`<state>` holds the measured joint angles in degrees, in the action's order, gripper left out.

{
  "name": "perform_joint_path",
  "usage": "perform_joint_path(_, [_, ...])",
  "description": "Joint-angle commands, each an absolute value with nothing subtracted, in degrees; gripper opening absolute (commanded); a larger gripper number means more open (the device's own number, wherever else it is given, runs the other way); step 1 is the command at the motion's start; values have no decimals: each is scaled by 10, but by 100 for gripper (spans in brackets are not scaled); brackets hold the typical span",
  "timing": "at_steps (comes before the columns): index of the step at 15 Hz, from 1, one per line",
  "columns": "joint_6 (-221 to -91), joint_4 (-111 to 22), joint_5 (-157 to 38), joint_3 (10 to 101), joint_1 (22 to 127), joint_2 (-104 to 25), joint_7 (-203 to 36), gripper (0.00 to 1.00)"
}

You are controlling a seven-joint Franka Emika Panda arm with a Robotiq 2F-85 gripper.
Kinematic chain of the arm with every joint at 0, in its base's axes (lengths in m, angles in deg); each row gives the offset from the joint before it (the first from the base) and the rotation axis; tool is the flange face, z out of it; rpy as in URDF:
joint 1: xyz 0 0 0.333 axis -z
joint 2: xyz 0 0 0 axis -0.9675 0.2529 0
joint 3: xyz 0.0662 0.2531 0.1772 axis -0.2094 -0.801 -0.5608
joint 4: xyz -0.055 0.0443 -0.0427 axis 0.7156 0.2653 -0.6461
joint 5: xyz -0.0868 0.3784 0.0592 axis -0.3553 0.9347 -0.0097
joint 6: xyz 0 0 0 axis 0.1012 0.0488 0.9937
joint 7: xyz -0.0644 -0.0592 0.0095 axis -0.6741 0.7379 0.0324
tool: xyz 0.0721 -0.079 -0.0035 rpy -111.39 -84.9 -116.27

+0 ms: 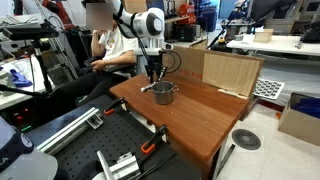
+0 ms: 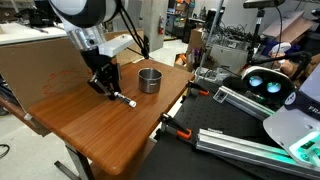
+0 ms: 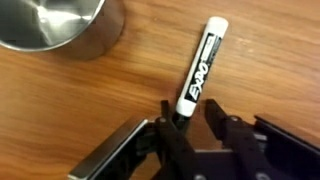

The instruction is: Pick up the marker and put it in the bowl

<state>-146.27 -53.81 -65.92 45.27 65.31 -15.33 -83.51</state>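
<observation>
The marker point(image 3: 200, 70) is a white stick with black print and a dark lower end. It lies flat on the wooden table point(image 3: 270, 50). In the wrist view, my gripper point(image 3: 188, 118) is open and low over the table. Its two black fingers stand on either side of the marker's dark end, which is closer to the left finger. The steel bowl point(image 3: 55, 25) stands upright at the top left, apart from the marker. In an exterior view the gripper point(image 2: 103, 88) is down at the table with the marker point(image 2: 123, 98) beside it and the bowl point(image 2: 149, 80) close by. The bowl also shows in an exterior view point(image 1: 165, 93).
A brown cardboard panel point(image 1: 230, 70) stands along the table's far side. A person point(image 1: 105, 45) sits behind the arm. Clamps and metal rails point(image 2: 235, 105) lie on a black bench past the table's edge.
</observation>
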Motion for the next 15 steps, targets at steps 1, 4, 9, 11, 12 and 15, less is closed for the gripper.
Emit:
perform_joint_path(1, [-1434, -505, -661, 465, 639, -134, -836, 12])
perform_joint_path(4, [-1418, -492, -663, 466, 637, -128, -836, 3])
perform_joint_path(9, [-1408, -486, -656, 464, 640, -133, -834, 5])
perform_joint_path(11, [-1420, -496, -658, 463, 639, -145, -836, 5])
perform_joint_path(12, [-1429, -501, -658, 462, 639, -152, -836, 5])
perform_joint_path(15, [-1440, -524, -656, 458, 639, -180, -833, 5])
